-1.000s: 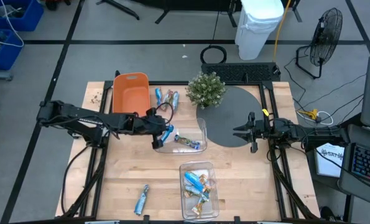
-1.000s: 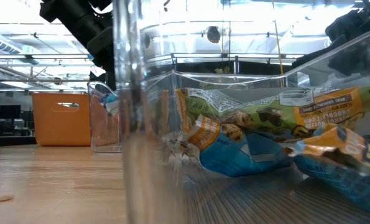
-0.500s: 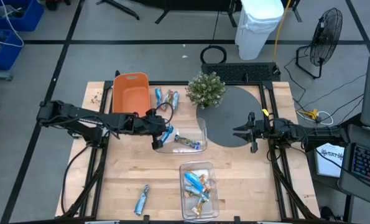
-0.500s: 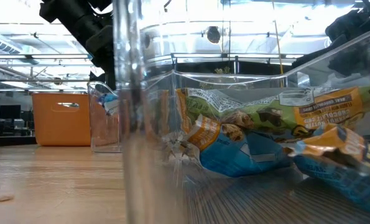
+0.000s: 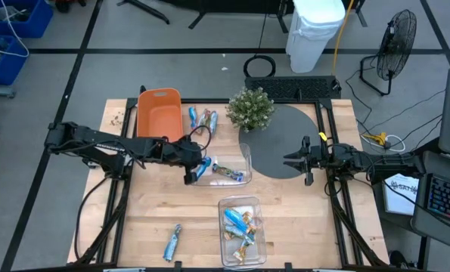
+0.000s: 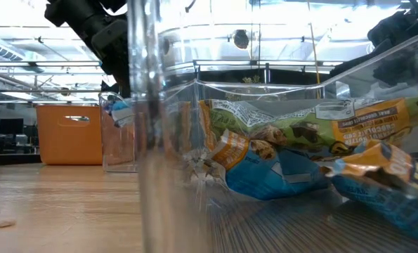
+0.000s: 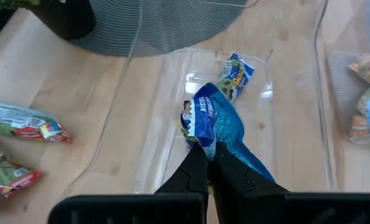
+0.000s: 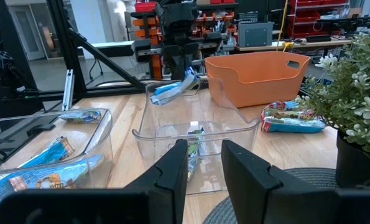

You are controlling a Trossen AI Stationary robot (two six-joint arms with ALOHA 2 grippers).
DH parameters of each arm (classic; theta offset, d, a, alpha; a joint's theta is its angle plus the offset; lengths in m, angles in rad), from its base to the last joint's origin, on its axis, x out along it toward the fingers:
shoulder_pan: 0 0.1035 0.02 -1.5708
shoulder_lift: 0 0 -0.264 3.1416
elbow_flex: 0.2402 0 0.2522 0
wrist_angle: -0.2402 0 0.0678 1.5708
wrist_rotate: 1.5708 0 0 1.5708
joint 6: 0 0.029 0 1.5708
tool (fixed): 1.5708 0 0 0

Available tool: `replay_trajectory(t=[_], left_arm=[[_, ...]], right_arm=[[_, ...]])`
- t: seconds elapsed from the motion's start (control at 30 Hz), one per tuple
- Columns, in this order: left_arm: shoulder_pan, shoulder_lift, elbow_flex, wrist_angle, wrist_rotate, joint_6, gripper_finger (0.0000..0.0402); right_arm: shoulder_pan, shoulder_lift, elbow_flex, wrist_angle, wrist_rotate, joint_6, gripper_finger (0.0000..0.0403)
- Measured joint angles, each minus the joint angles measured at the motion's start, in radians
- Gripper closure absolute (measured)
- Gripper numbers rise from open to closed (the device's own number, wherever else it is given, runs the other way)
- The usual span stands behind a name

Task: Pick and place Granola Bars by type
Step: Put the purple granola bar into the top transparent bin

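Note:
My left gripper (image 5: 193, 171) hangs over the left wall of the middle clear bin (image 5: 238, 160), shut on a blue-and-silver granola bar (image 7: 214, 123), also seen in the right wrist view (image 8: 174, 89). One bar (image 7: 235, 73) lies on that bin's floor. The near clear bin (image 5: 242, 202) holds several blue and gold bars (image 6: 300, 158). Three bars (image 5: 201, 118) lie on the table beside the orange bin (image 5: 158, 113), and a blue one (image 5: 172, 242) rests near the table's near edge. My right gripper (image 8: 203, 163) waits open at the table's right side. My left gripper pinches the blue bar between its two fingers (image 7: 199, 167), which come from above, pointing down. They close on the wrapper's edge (image 7: 208, 147), and the bar lies across them. It is lifted clear and tilted, with one end lower (image 8: 157, 96), above the middle bin.
A potted plant (image 5: 251, 108) stands at the far side, next to a dark round mat (image 5: 285, 143). Bare wood lies between the two clear bins and along the table's left near part.
My left gripper has crept a little toward the table's near edge, over the middle clear bin's left wall, carrying the blue bar with it. It stays shut on the bar.

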Motion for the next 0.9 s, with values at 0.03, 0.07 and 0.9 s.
replay_trajectory(t=[0.03,0.07,0.9], left_arm=[[0.0,0.0,0.0,0.0,0.005,-0.001,0.0395],[0.0,0.0,0.0,0.0,0.005,-0.001,0.0395],[0.0,0.026,-0.002,-0.014,0.022,-0.043,0.0396]], right_arm=[[0.0,0.0,0.0,0.0,0.0,0.0,0.0314],[0.0,0.0,0.0,0.0,0.0,0.0,0.0314],[0.0,0.0,0.0,0.0,0.0,0.0,0.0314]])
